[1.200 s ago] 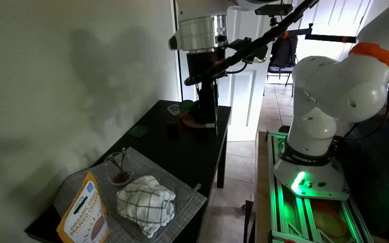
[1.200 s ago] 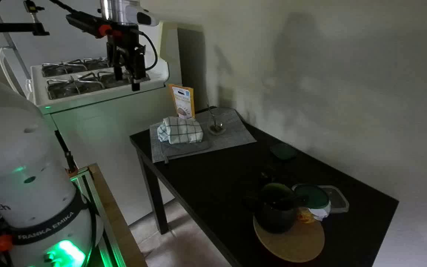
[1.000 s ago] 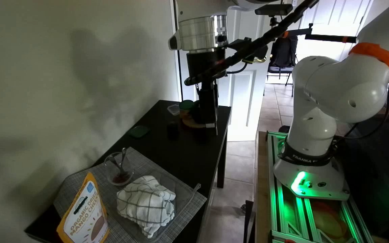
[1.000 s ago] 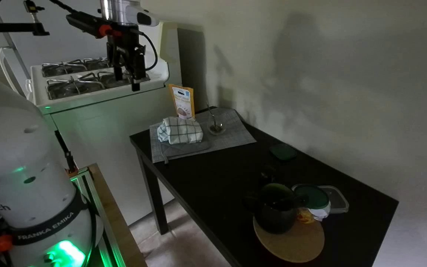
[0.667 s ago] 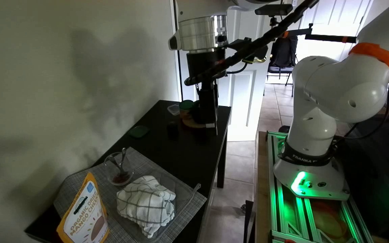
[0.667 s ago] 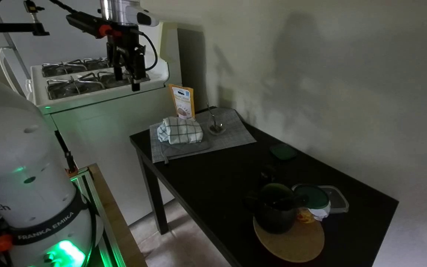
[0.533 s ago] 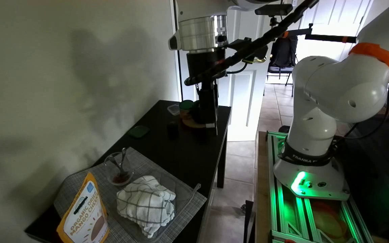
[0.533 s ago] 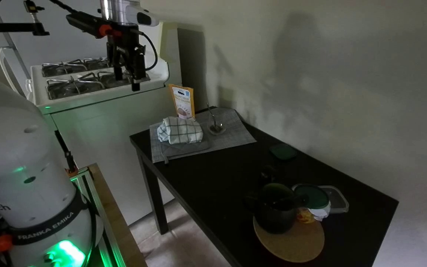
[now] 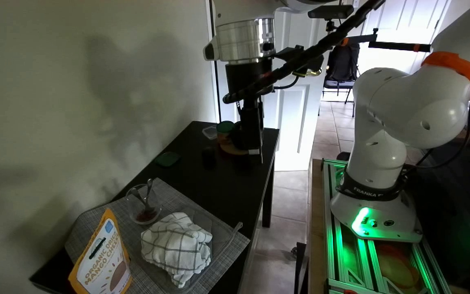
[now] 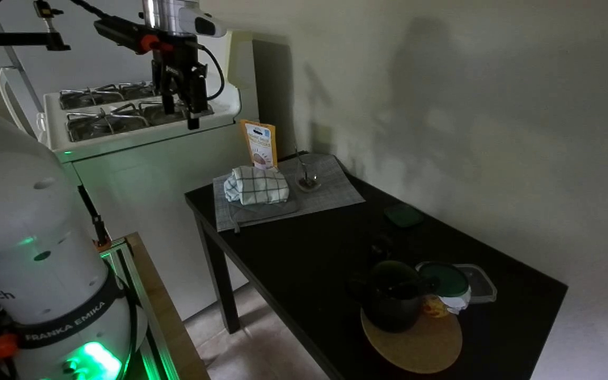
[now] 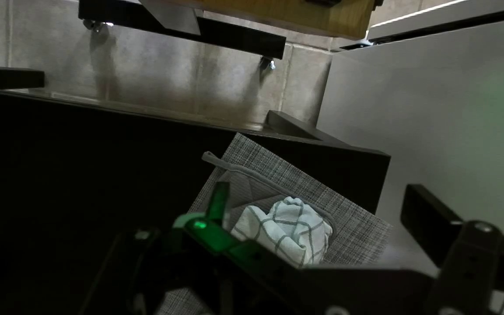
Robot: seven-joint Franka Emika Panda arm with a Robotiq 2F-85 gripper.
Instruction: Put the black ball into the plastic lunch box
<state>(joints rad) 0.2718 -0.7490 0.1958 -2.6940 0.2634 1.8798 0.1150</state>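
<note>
Claw (image 10: 181,115): hanging high at the left of an exterior view, its jaws wide apart with nothing between them; your wrist view agrees. I judge you are at the reach, the pick not yet made, so your next move calls for a swing along the bench (image 10: 293,264) to its far, crowded end.
Towel (image 10: 257,186): soft checked cloth, loosely bunched on a grey quilted pad (image 10: 262,212).
Pouch (image 10: 262,145): upright, orange-edged, its printed front mostly white.
Glass (image 10: 308,182): clear and rounded, a utensil (image 9: 149,188) leaning in it, set on a coarse woven mat (image 10: 333,187).
Black ball (image 10: 382,248): small, roundish, on the bench near the larger pot (image 10: 392,311). Dark on dark, its outline is hard to read — centre above it slowly, straddle it, and close evenly, since a one-sided touch may roll it.
Pot: dark and rounded, standing on a flat tan board (image 10: 425,353) that looks like cork; give it room.
Green lid (image 10: 403,215): flat, with rounded corners, lying farther back.
Jar (image 10: 444,279): capped in dark green, orange low on its side.
Lunch box (image 10: 481,285): I take it to be the clear, shallow plastic tray at far right — partly masked by the jar, so you should carry high and lower from above.
</note>
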